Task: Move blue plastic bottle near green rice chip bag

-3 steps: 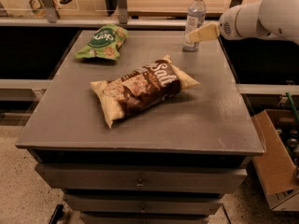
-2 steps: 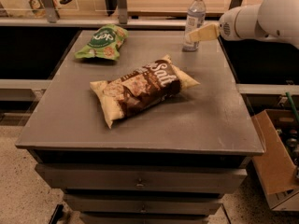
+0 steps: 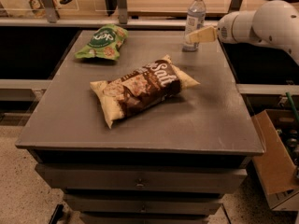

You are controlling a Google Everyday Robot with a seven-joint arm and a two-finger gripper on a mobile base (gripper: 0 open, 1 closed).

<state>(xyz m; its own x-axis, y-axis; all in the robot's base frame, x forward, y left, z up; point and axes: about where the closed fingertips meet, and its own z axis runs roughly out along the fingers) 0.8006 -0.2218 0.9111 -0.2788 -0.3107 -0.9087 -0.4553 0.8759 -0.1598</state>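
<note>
The blue plastic bottle [image 3: 195, 8] stands upright at the far right corner of the table [image 3: 205, 120], white cap up. My claw [image 3: 194, 35] is right at its lower half, reaching in from the right at the end of my white arm [image 3: 266, 22]. Whether the claw is apart or clamped on the bottle I cannot tell. Well to the left of my claw in view, near the same far edge, the green rice chip bag [image 3: 102, 42] lies flat. Nearer the camera than my claw and leftward, the brown-and-cream Salt bag [image 3: 142, 88] lies slantwise mid-table, apart from both. Below my arm, beside the table, a cardboard box [image 3: 275, 167] sits on the floor.
</note>
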